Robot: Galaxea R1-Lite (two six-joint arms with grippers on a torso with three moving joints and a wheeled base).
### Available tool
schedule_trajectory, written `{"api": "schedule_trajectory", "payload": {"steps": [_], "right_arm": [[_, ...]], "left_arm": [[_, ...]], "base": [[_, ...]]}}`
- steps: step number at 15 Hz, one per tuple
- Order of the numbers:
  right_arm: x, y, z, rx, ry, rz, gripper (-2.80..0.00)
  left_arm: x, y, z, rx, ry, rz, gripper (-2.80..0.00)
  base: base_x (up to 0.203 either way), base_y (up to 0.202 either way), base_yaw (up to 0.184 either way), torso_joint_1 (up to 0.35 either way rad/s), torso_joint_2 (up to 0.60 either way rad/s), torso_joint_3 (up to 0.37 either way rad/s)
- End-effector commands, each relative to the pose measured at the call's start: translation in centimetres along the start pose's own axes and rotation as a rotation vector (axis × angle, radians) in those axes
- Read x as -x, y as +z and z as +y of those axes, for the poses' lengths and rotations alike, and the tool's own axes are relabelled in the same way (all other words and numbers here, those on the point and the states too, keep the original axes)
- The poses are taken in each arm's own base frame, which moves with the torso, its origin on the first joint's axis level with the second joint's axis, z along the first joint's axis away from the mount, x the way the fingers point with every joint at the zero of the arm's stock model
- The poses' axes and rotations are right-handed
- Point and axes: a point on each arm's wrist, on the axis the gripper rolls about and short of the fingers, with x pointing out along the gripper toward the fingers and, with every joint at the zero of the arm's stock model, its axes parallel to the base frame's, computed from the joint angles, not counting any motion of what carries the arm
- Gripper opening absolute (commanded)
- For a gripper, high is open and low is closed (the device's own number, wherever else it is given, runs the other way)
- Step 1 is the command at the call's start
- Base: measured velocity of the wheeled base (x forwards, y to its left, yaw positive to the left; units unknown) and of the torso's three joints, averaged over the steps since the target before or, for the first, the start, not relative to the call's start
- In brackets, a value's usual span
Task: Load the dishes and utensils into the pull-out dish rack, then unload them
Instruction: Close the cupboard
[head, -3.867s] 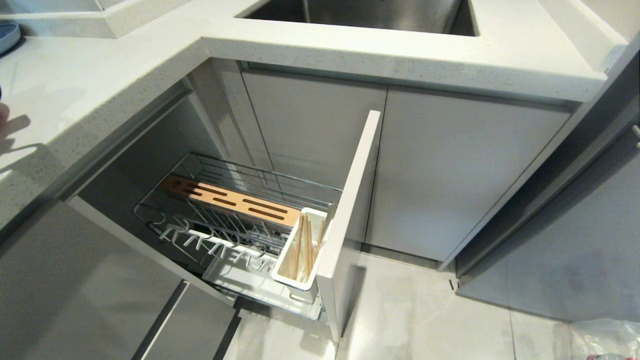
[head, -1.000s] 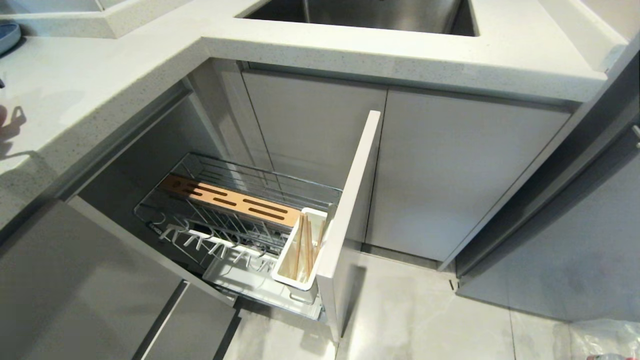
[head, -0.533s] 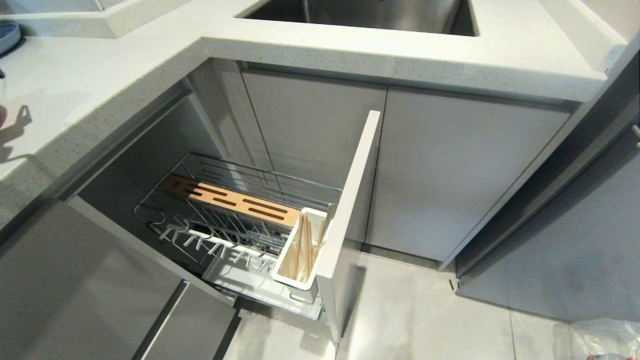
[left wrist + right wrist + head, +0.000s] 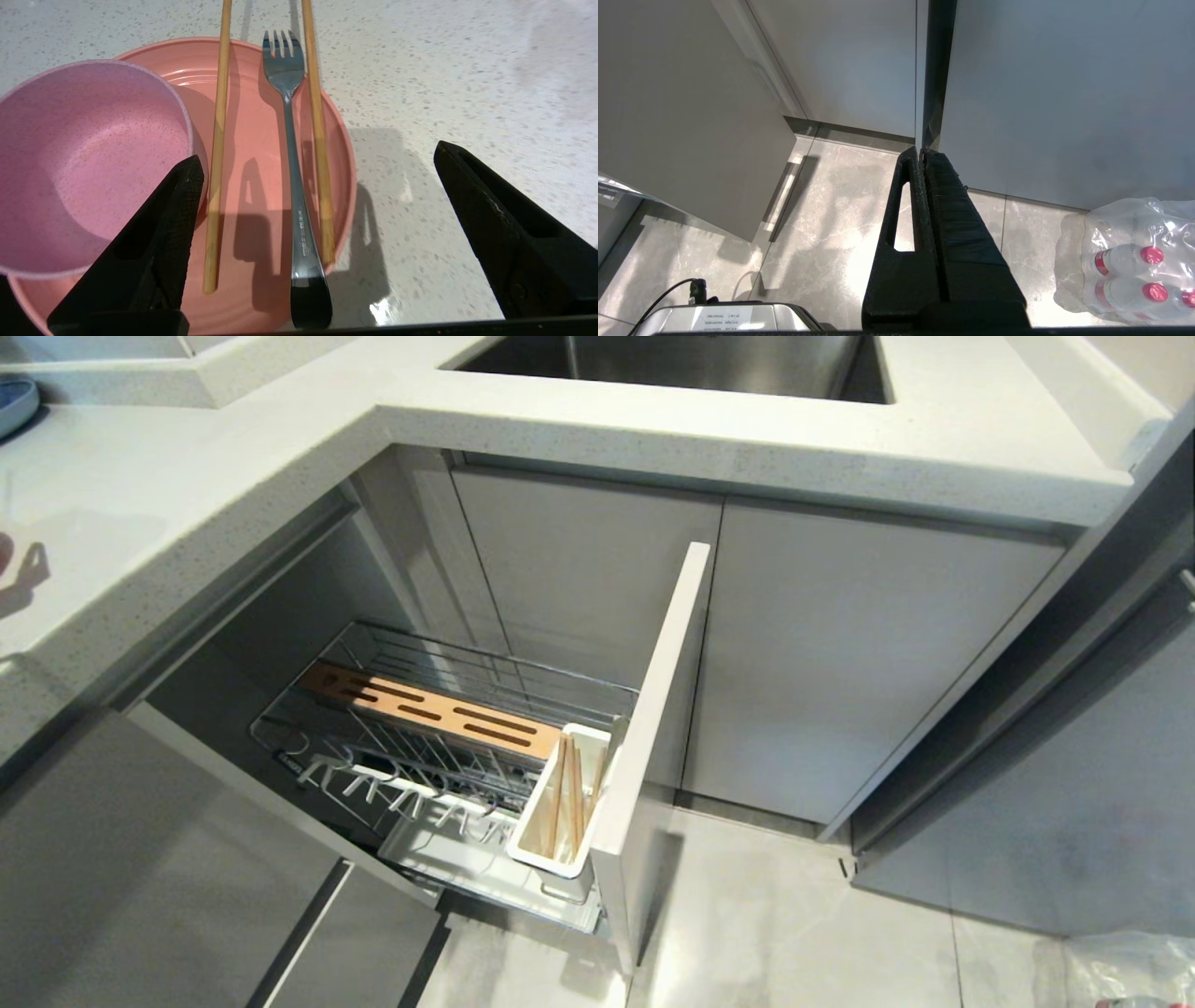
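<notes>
On the speckled counter [image 4: 467, 70] a pink bowl [image 4: 84, 158] stands on a wider pink plate [image 4: 261, 140]. Two wooden chopsticks [image 4: 217, 140] and a steel fork [image 4: 292, 154] lie across the plate. My left gripper [image 4: 316, 154] hovers open over them, one finger beside the bowl, the other over bare counter, holding nothing. The dish rack [image 4: 448, 663] is pulled out below the counter, with its wooden strip [image 4: 429, 709] and front panel [image 4: 653, 728]. Wooden sticks [image 4: 568, 793] stand in its white caddy [image 4: 546, 845]. My right gripper [image 4: 922, 150] hangs shut over the floor.
A steel sink [image 4: 672, 359] is set in the counter behind the rack. A blue dish [image 4: 14, 401] sits at the far left. A grey cabinet front [image 4: 140, 859] stands left of the rack. A pack of water bottles [image 4: 1134, 261] lies on the tiled floor.
The gripper's shadow on the counter at the head view's left edge has shifted slightly. The rack and what stands in it have not moved.
</notes>
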Motion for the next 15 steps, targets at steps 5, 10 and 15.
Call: {"api": "schedule_trajectory", "payload": {"steps": [5,10,15], "right_arm": [[0.0,0.0,0.0,-0.001,0.000,0.001,-2.80],[0.0,0.0,0.0,0.001,0.000,0.001,-2.80],[0.0,0.0,0.0,-0.001,0.000,0.001,-2.80]], "left_arm": [[5.3,1.0,1.3,0.047,-0.073,-0.084,-2.80],[9.5,1.2,1.6,0.121,-0.257,-0.107,-2.80],[12.7,0.4,0.9,0.217,-0.635,0.050,-2.80]], "base": [[0.000,0.000,0.000,0.000,0.00,0.000],[0.000,0.000,0.000,0.000,0.00,0.000],[0.000,0.000,0.000,0.000,0.00,0.000]]}}
